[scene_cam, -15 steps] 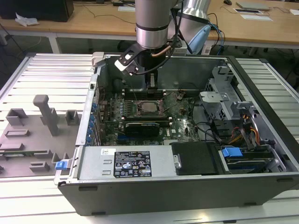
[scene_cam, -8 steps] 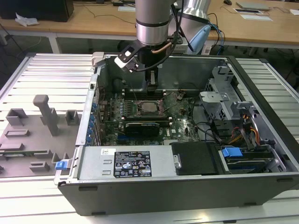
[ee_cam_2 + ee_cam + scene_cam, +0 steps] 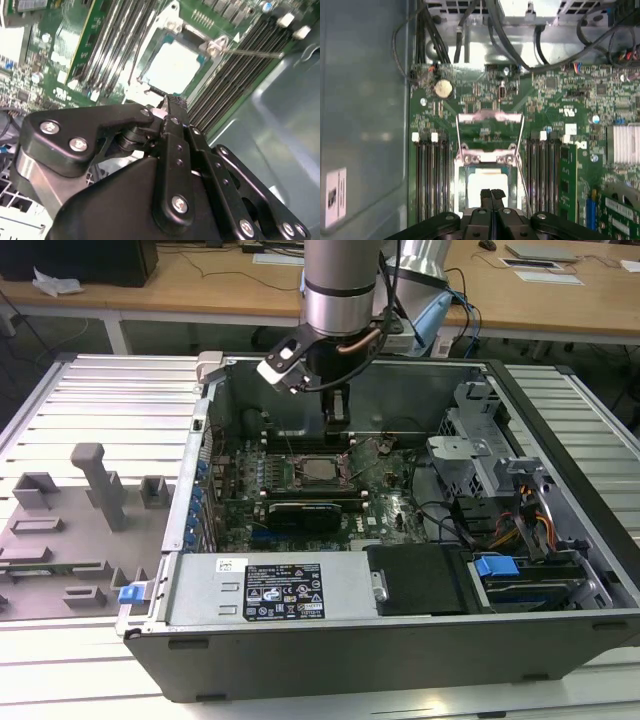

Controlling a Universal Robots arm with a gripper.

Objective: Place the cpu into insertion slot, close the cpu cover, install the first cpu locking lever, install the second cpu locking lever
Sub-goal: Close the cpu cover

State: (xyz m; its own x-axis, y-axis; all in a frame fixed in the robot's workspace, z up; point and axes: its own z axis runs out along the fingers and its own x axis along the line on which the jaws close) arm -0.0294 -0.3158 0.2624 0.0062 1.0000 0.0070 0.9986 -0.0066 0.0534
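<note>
Access to the cpu (image 3: 320, 471) is left open from above through the uncovered case, where the gripper (image 3: 338, 420) is hung with fingers pressed together. The cpu is flanked on two sides by memory slots (image 3: 427, 175), over which a thin lever rod (image 3: 250, 51) is extended. In the exterior view, sideways passage is limited by the case wall (image 3: 410, 390) just beyond, a black card (image 3: 305, 512) nearer the camera, and a drive cage (image 3: 470, 455) at the exterior view's right.

Showing silver cylindrical arm (image 3: 340, 285) with coppery cable (image 3: 358, 340) at wrist. Wearing white bracket (image 3: 283, 368). Carrying matte black linkage claw (image 3: 167, 102) studded with silver screws (image 3: 179, 204).
</note>
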